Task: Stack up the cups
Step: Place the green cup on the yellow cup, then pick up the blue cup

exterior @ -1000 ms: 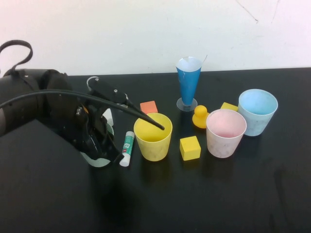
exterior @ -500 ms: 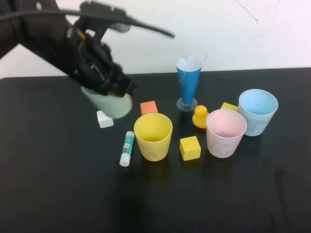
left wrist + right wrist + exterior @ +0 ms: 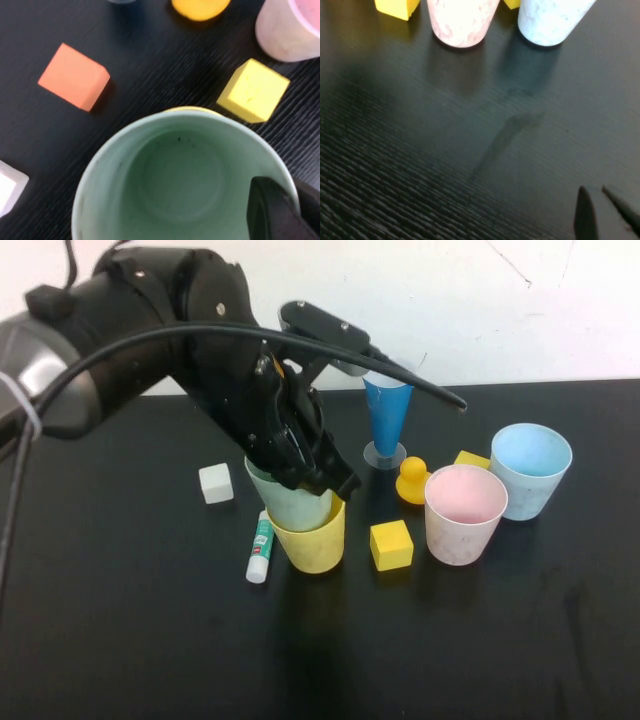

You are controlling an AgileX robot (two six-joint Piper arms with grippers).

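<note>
Counter (image 3: 120, 640): black, matte, fine-grained.
Wall (image 3: 560, 310): white, cracked.
Left gripper (image 3: 300, 465): jaws clamped on pale green cup (image 3: 290, 502), nested in yellow cup (image 3: 312, 545).
Right gripper (image 3: 602, 210): low over counter, jaws together.

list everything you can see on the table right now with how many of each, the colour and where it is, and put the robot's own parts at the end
green cup: 1, pale green, held in the mouth of the yellow cup
yellow cup: 1, yellow, centre
pink cup: 1, pale pink, right of centre
blue cup: 1, light blue, far right
cone cup: 1, dark blue, rear centre
yellow blocks: 2, one beside the yellow cup, one behind the pink cup
orange block: 1, seen from the left wrist
white block: 1, left
duck: 1, yellow, by the cone cup
glue stick: 1, white and green
table: 1, black
left gripper: shut on green cup
right gripper: low over the table, near side
</note>
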